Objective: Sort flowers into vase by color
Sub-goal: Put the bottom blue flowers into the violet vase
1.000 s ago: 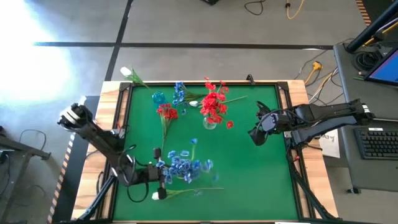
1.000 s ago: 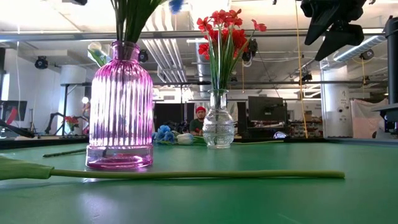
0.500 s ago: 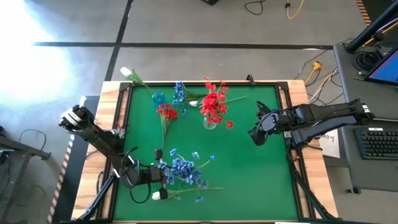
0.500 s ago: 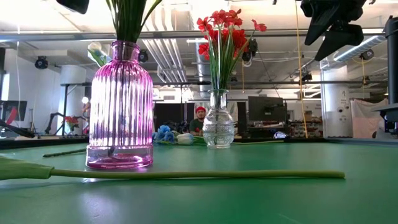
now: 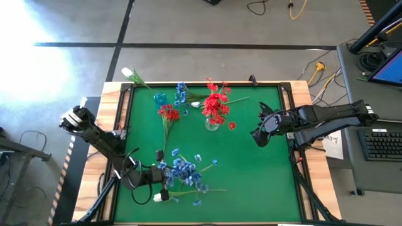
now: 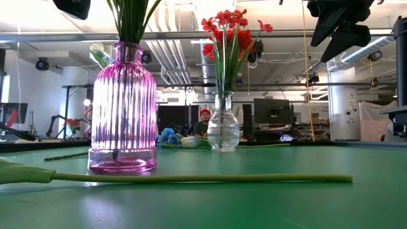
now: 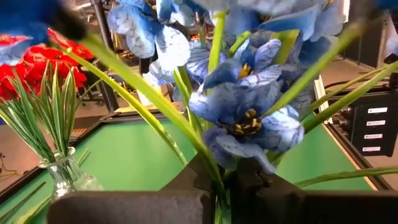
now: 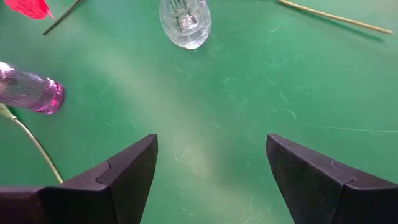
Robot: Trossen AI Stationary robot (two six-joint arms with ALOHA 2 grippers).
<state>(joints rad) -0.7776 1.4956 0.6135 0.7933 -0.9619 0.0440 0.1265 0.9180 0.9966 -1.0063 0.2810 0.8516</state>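
Pink vase (image 6: 123,108) – blue flowers (image 5: 183,169) in it, stems pinched by left hand (image 5: 162,177). Clear vase (image 6: 223,129) w/ red flowers (image 6: 226,33). Right hand (image 8: 211,171) – spread, above counter (image 5: 251,182).

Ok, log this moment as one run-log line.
left gripper: shut on blue flowers over pink vase | right gripper: open, empty, above mat | red flowers: in clear vase

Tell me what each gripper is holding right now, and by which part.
The left gripper is shut on the green stems of the blue flowers, just below the blooms, over the pink vase. The right gripper is open and holds nothing.
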